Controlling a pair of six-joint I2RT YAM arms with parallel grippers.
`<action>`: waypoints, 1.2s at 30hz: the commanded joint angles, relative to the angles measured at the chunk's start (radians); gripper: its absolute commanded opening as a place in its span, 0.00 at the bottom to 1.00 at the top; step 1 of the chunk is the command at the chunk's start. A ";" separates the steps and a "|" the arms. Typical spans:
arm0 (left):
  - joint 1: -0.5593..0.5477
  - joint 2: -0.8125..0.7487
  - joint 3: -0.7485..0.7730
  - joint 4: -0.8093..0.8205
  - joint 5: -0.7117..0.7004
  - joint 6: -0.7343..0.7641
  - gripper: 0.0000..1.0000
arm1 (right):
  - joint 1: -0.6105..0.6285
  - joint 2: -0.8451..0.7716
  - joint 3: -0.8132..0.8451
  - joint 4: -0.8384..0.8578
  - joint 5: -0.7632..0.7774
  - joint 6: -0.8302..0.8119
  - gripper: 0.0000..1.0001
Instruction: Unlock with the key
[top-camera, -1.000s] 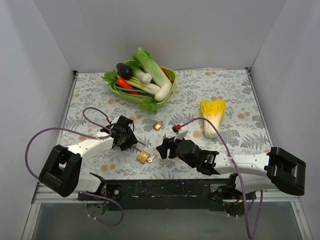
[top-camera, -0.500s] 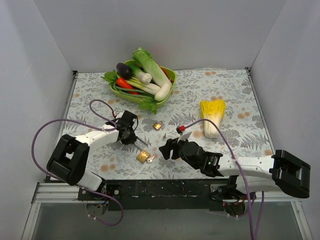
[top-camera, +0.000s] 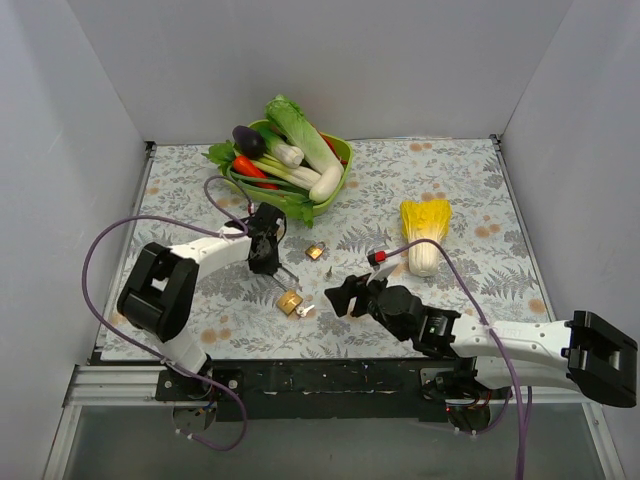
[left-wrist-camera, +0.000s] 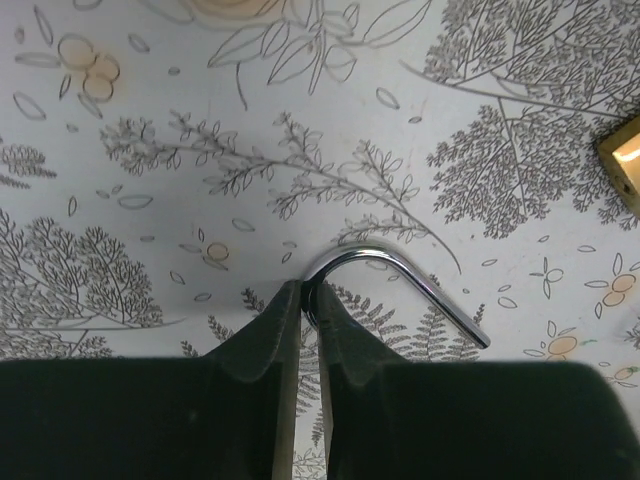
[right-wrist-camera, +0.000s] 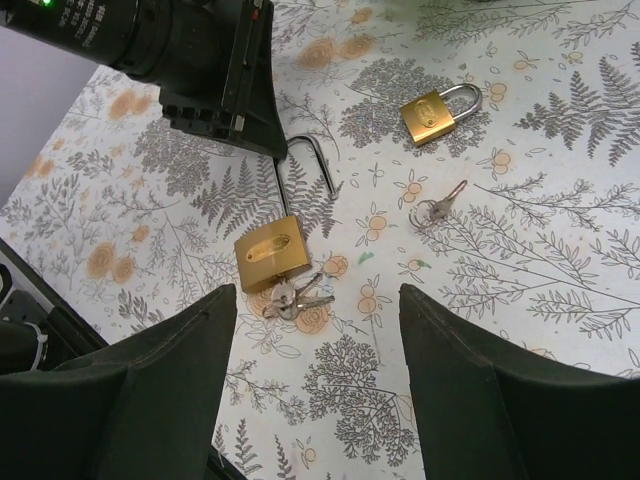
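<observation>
We see the counter (top-camera: 470, 190) enclosed by pale walls (top-camera: 330, 60) at the far edge and on both sides. The arm bases occupy the near edge. The right half of the counter offers the widest open room, broken only by a yellow cabbage (top-camera: 425, 235) lying right of centre. The strip of cloth along the left wall is also free. A green bowl (top-camera: 345, 152) heaped with vegetables sits at the far edge, left of centre.

The working items cluster in the middle of the near half, between the two hands.

The left hand (left-wrist-camera: 309, 292) is clenched on the silver shackle (left-wrist-camera: 400, 262) of the larger padlock (right-wrist-camera: 272, 252). It grips at the bend, with a finger pressed to each side of the metal. One leg of the shackle ends free, clear of the brass body.

The right hand (top-camera: 348, 297) is spread wide and grasps nothing. It hangs above the counter just right of that padlock and touches none of the items.

The small padlock (right-wrist-camera: 435, 112) lies flat with its shackle closed, apart from the larger one on its far side.

The key (right-wrist-camera: 300, 297) lies against the lower edge of the larger padlock's body. We cannot tell whether it sits in the keyhole. A second key (right-wrist-camera: 437, 207) lies loose on the cloth, nearer the small padlock.
</observation>
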 joint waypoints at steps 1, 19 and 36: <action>0.005 0.100 0.089 -0.090 -0.051 0.176 0.00 | 0.004 -0.031 -0.022 0.024 0.052 -0.008 0.73; 0.021 0.157 0.051 0.137 -0.209 0.622 0.00 | 0.004 -0.077 -0.048 -0.019 0.066 -0.002 0.73; 0.023 0.140 0.099 0.198 -0.214 0.640 0.43 | 0.002 -0.106 -0.056 -0.073 0.096 0.012 0.73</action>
